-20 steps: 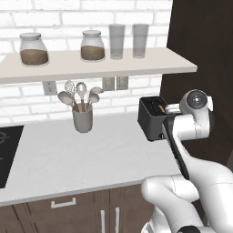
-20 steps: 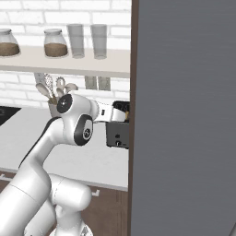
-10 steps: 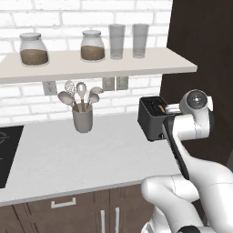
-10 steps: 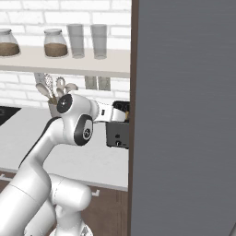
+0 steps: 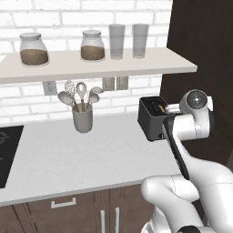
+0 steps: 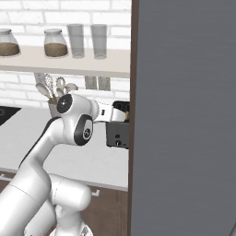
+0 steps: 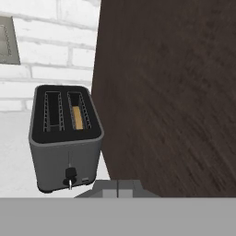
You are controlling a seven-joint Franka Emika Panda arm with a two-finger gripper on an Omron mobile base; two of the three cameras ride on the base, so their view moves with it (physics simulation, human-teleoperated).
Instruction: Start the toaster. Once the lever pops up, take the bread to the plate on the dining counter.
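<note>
No movement seen since earlier frames; gripper point(image 7: 118, 188) held with fingers pressed together, nothing gripped, just before toaster point(image 7: 65, 138). Lever point(image 7: 70, 174) seen low on near end face. Bread point(image 7: 78, 117) sunk in right slot. Toaster stood on worktop point(image 5: 82, 159) beside dark cabinet point(image 7: 175, 92)

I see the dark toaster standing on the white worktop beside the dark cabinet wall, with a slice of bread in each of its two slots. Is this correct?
Not fully. In the hand view the toaster has the bread in one slot alone, the one nearer the dark cabinet wall; the other slot is empty. The rest is right: it stands on the white worktop beside that wall.
</note>
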